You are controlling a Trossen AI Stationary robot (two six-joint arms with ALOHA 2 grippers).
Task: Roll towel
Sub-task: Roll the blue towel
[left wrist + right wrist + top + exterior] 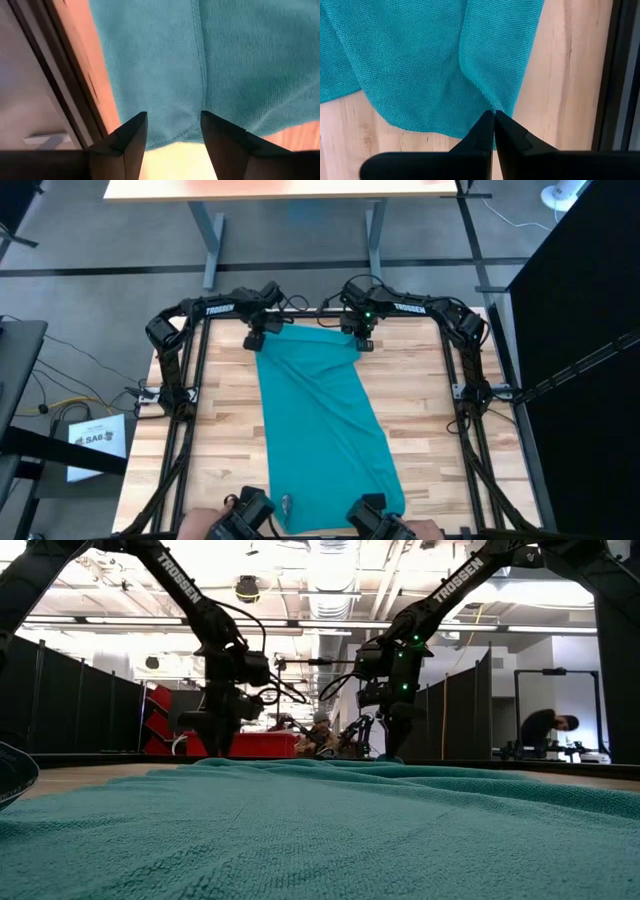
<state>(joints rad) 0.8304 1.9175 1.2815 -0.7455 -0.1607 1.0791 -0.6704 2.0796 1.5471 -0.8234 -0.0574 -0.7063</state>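
The teal towel [320, 430] lies spread along the wooden table from its far edge to its near edge, and it fills the low view's foreground [320, 830]. My left gripper [172, 135] is open at the towel's far left corner [262, 340], with its two fingers side by side along the far hem, pointing down. My right gripper [493, 120] is shut on the towel's far edge near the far right corner [360, 340]. Both grippers stand low over the towel's far end in the low view, the left one [215, 730] and the right one [395, 745]. My right gripper pinches the towel's far hem [492, 106] between its two fingers, where a fold line [464, 60] runs into the edge. The fingers come from above, pointing down. The towel lies in loose folds around the hold.
The table's black frame rails [190, 380] run along both sides. At the near edge a second pair of dark grippers [245, 515] stands with a person's hands on them. Bare wood [430, 410] lies right and left of the towel. A person [545, 730] stands far behind the table.
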